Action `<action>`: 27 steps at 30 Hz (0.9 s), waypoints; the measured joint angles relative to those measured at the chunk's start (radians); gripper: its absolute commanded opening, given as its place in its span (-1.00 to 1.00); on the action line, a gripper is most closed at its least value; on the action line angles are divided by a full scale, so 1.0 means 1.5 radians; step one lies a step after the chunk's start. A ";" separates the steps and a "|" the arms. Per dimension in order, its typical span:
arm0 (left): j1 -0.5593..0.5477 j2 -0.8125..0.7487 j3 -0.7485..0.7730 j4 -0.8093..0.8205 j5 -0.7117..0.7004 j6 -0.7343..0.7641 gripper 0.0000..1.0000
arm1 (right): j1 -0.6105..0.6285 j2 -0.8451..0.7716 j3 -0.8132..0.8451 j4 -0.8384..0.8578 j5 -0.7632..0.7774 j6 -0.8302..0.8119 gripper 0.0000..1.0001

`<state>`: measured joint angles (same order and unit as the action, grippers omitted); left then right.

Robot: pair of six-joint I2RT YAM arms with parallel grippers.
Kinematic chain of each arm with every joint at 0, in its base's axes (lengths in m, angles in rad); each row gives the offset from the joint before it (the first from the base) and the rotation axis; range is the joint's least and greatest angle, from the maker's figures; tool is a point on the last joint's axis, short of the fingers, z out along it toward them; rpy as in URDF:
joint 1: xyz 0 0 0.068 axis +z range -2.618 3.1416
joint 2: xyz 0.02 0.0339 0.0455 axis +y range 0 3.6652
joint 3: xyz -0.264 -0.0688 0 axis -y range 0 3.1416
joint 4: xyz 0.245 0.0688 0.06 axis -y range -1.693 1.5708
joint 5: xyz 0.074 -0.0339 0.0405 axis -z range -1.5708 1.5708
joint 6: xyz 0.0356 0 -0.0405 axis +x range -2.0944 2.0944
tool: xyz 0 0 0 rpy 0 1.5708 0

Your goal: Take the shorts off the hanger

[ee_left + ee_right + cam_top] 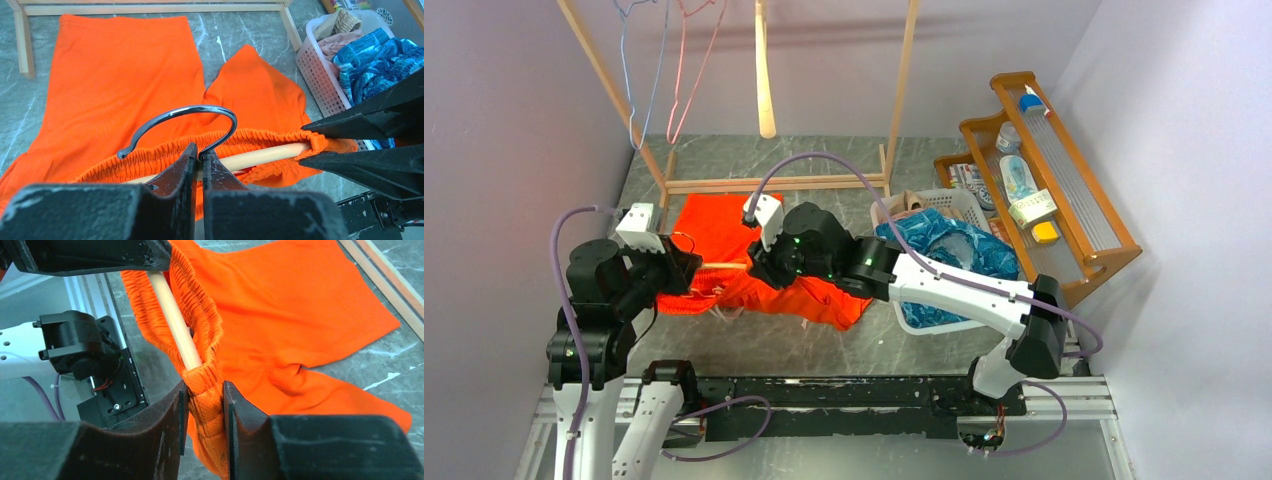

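Twice gripping along the hanger bar (260, 156): clamping the hook (192, 107) in the left gripper (201, 156)'s pressed-together jaws, pinching the waistband of the orange shorts (125, 65) at the bar's end in the right gripper (205, 390)'s jaws (legs lying on the table (15, 115)).

The wooden bar (175, 325) of the hanger disappears into the waistband of the orange shorts (300, 315) just ahead of the right hand (205, 392), its end buried in the pinched fabric. The foot of the metal hook (190, 111) is hidden between the fingers of the left hand (200, 159). Beyond the right hand, the basket (320, 65) is partly covered and cut by the picture's edge.
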<state>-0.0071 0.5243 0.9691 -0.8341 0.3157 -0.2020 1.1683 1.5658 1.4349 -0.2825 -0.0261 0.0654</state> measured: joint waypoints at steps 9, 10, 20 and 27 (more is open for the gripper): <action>0.000 0.000 -0.004 -0.001 -0.001 0.001 -0.86 | 0.004 -0.017 -0.034 0.030 -0.007 0.002 -0.68; 0.000 0.000 -0.004 -0.001 -0.001 0.000 -0.86 | 0.004 -0.022 -0.039 0.035 -0.007 0.003 -0.69; -0.002 0.016 -0.004 0.000 -0.001 -0.020 -0.86 | -0.023 -0.098 -0.132 0.126 -0.039 0.075 -0.94; -0.001 0.022 -0.004 0.013 -0.024 -0.027 -0.86 | -0.051 -0.144 -0.167 0.155 -0.059 0.125 -1.00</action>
<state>-0.0090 0.5575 0.9634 -0.8146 0.2798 -0.2432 1.0912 1.3495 1.1843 -0.0498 -0.1143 0.2531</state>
